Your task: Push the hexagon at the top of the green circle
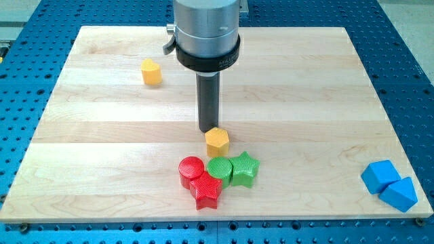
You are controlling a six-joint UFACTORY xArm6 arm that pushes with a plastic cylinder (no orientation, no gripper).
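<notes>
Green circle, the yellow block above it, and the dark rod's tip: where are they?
green circle (220,167), camera view, its top face.
yellow hexagon (217,140), camera view, its top face.
my tip (207,130), camera view, the rod's very end, just above the hexagon.

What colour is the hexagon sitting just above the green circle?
Yellow-orange. The hexagon shows clearly in the camera view, just above the green circle, with my tip at its upper-left edge.

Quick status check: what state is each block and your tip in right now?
my tip: down, touching hexagon's top side
yellow hexagon: just above green circle
green circle: touching green star
green star: flat
red circle: beside red star
red star: flat
</notes>
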